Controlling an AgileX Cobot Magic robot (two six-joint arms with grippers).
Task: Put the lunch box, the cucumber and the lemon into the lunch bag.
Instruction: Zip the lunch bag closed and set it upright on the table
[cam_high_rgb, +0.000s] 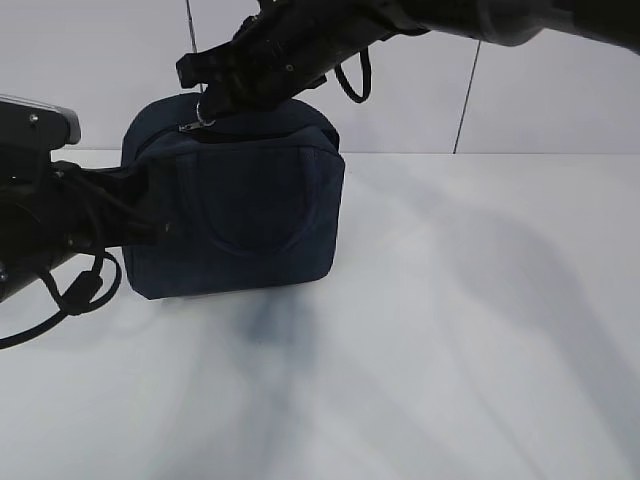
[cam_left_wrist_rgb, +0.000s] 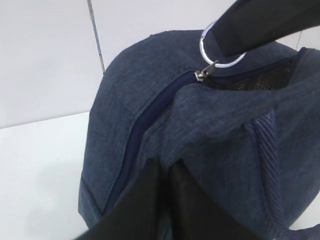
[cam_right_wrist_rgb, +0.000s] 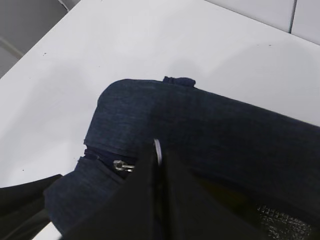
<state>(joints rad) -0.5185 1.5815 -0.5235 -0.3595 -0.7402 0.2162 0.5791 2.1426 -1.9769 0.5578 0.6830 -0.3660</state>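
1 lunch bag (cam_high_rgb: 235, 215) stands on the white tabletop (cam_high_rgb: 450, 330). The right claw (cam_right_wrist_rgb: 159, 152) above the bag is closed on the silver ring pull (cam_left_wrist_rgb: 206, 44) of the zipper (cam_left_wrist_rgb: 145, 130); the left claw (cam_left_wrist_rgb: 165, 172) pinches the bag's left end shut. Judged best: hold the fabric taut and draw the ring steadily along the zipper track. No lunch box, cucumber or lemon shows; 2 claws, 1 handle visible

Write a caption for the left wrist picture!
Right claw holds the zipper ring of the navy lunch bag.
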